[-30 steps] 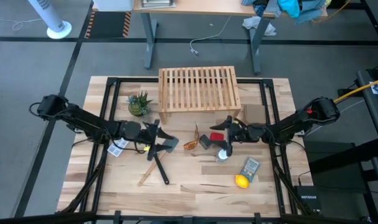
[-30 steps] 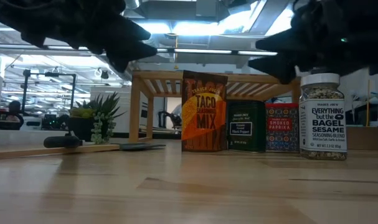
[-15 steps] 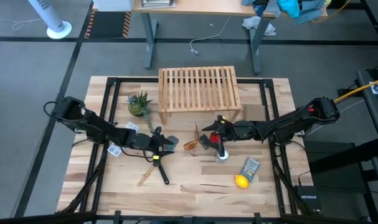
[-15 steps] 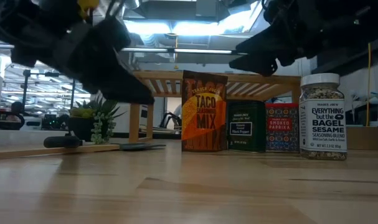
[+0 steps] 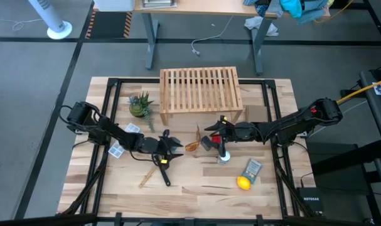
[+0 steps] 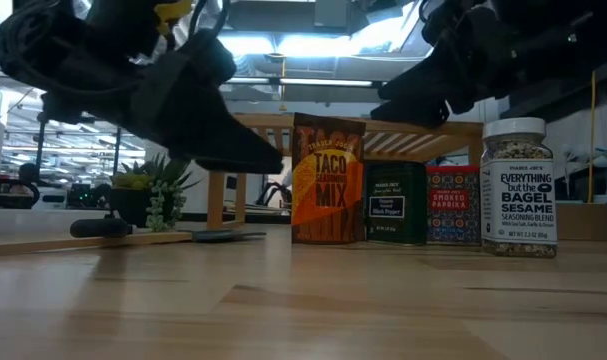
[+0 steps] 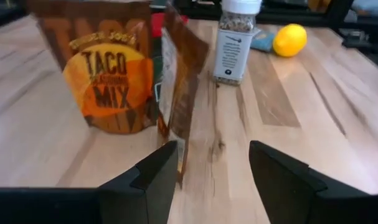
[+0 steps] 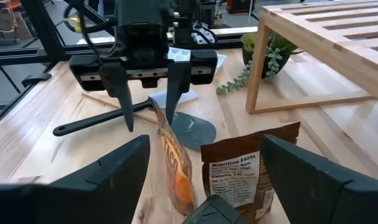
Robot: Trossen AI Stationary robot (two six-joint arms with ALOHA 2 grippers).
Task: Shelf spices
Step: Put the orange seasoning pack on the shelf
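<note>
My left hand (image 5: 168,144) hangs low over the surface (image 5: 196,182), fingers (image 7: 152,180) spread and empty, facing the nearer taco mix packet (image 7: 179,74), which stands edge-on just ahead of the gap between them. The second packet (image 7: 98,71) stands just beyond it and a little to one side, face toward me.

My worry is the packet itself. It is thin, light and only balanced on its bottom edge, so if one finger reaches it before the other I expect it to tip or slide into its twin. A pinch taken too low could also crumple it instead of holding it.

My right hand (image 5: 210,130) hovers opposite, also spread wide and holding nothing, just above the black box (image 6: 396,203), the red box (image 6: 453,205) and the white-capped bottle (image 6: 519,187). Our two hands face each other across the same small cluster, so both moving in together risks a knock. I judge one should wait.

The shelf (image 5: 201,90) stands beyond the cluster, off to my left hand's side, with nothing on its slats that I can see.
</note>
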